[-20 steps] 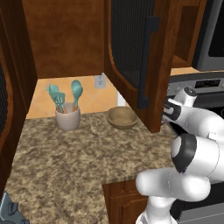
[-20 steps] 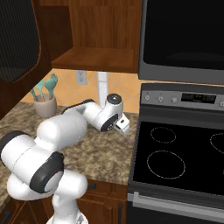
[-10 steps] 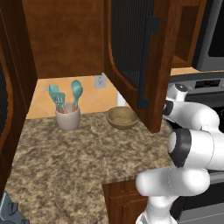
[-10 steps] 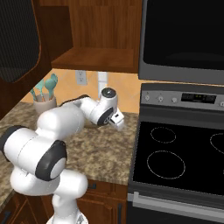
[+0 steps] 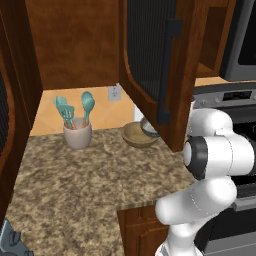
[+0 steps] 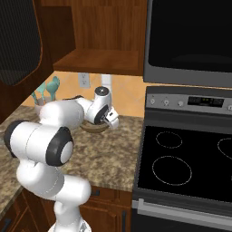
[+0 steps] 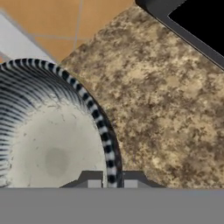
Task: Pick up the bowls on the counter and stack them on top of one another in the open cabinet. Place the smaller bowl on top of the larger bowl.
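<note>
In the hand view my gripper (image 7: 109, 180) is shut on the ribbed rim of the smaller bowl (image 7: 52, 144), grey with a pale speckled inside, over the granite counter (image 7: 166, 100). From the left base view that bowl (image 5: 149, 129) peeks out behind the cabinet door, at the right rim of the larger tan bowl (image 5: 133, 135). The right base view has the gripper (image 6: 112, 121) just above the larger bowl (image 6: 93, 128), which my arm partly hides. The open cabinet (image 5: 75, 45) stands above the counter (image 5: 90, 185).
The open cabinet door (image 5: 160, 65) with its black bar handle hangs in front of my hand. A beige cup with teal spoons (image 5: 77, 135) stands at the left by the wall. A black stove (image 6: 186, 158) adjoins the counter on the right, under a microwave (image 6: 190, 36).
My hand has risen and swung left toward the tan bowl, carrying the smaller bowl, which now shows beside the door edge in the left base view.
</note>
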Controlling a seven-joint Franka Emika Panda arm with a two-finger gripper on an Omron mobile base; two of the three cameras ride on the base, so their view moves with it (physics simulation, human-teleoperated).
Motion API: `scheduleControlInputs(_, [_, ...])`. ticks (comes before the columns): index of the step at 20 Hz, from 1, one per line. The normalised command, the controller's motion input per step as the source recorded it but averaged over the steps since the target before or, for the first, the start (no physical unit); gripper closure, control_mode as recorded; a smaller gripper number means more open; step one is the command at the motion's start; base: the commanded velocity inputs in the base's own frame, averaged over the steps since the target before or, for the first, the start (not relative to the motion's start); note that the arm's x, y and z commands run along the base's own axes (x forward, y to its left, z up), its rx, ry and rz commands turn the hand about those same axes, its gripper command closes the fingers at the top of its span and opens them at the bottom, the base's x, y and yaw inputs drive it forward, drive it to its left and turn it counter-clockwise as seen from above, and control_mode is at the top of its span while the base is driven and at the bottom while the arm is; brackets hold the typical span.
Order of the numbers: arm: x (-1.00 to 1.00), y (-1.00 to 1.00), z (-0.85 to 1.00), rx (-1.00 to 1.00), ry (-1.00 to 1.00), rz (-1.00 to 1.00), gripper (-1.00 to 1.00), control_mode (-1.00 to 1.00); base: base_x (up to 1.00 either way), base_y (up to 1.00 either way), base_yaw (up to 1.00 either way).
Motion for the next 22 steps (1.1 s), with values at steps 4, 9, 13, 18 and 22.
scheduleControlInputs(4, [0.36, 0.38, -0.04, 0.00, 0.03, -0.01, 1.00, -1.00, 0.00, 0.00, 0.00])
scheduleControlInputs(9, [0.39, 0.33, -0.23, 0.00, 0.08, -0.03, 1.00, -1.00, 0.00, 0.00, 0.00])
scheduleControlInputs(13, [0.46, 0.22, -0.15, 0.00, 0.07, -0.03, 1.00, -1.00, 0.00, 0.00, 0.00])
scheduleControlInputs(18, [0.28, 0.03, -0.19, -0.01, 0.03, -0.02, -1.00, -1.00, 0.00, 0.00, 0.00])
scheduleControlInputs(22, [0.10, -0.01, 0.06, 0.00, 0.00, -0.01, -1.00, -1.00, 0.00, 0.00, 0.00])
